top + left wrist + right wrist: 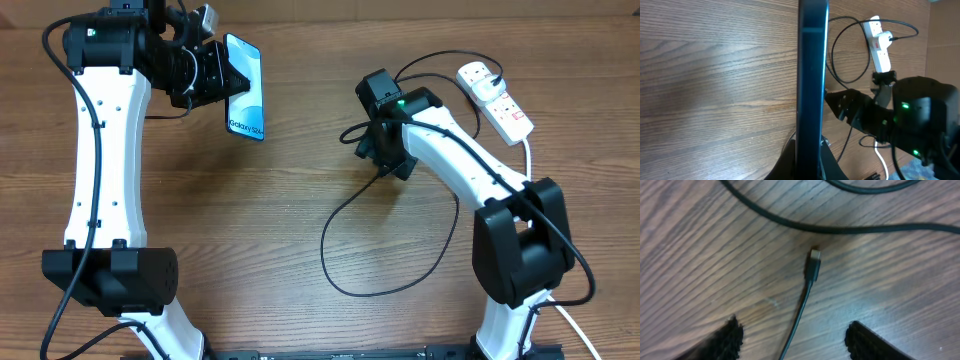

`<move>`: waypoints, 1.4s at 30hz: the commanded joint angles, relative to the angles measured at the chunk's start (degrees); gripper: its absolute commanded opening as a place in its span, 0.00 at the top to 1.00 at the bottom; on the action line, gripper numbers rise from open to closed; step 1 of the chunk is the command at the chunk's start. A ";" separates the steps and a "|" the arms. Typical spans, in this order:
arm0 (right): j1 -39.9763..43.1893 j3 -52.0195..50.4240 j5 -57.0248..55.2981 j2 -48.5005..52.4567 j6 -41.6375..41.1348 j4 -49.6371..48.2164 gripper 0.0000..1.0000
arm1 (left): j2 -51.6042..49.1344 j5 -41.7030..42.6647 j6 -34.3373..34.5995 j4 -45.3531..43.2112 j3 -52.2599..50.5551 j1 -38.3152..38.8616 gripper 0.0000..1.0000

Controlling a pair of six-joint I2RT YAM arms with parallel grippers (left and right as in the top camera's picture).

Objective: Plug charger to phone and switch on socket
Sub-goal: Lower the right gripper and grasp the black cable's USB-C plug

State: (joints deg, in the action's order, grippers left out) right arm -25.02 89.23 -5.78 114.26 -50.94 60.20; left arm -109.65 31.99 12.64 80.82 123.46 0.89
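**Phone clamped on the left, connector loose under the right**

In the upper left of the overhead frame I see the left gripper (pixel 212 75) clamped on the phone (pixel 246 88), with the "Galaxy" text at the phone's lower end. My left wrist camera shows the phone edge-on, standing vertical through mid-frame.

The right gripper (pixel 796 342) sits at upper centre of the overhead frame. Its fingers (pixel 727 339) are spread apart and hold nothing.

On the right wrist camera the charger (pixel 840 230) crosses the top of the frame. Its connector tip (pixel 814 262) lies on the table (pixel 250 220) at frame centre, untouched, ahead of the gap between the fingers.

The socket (pixel 495 95) lies in the overhead frame's upper right, with the black cable running to it.
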 commanded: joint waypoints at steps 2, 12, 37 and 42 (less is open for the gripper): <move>0.00 -0.15 -3.21 2.69 -0.28 -1.64 0.41 | 0.24 1.90 -1.97 -0.22 0.31 0.11 0.96; 0.00 -0.48 -5.62 6.10 -0.26 -2.27 0.54 | 0.24 1.92 -1.95 -0.24 0.31 0.11 0.96; 0.00 -4.92 -2.56 6.32 -0.02 -7.08 0.73 | 0.24 1.95 -1.95 -0.22 0.31 0.11 0.96; 0.00 -4.92 -2.75 6.32 0.02 -7.21 0.82 | 0.24 1.97 -1.92 -0.20 0.31 0.11 0.96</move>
State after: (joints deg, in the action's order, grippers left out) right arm -24.99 84.73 -7.79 120.31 -50.94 53.17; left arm -109.65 31.99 11.79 80.82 123.44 0.89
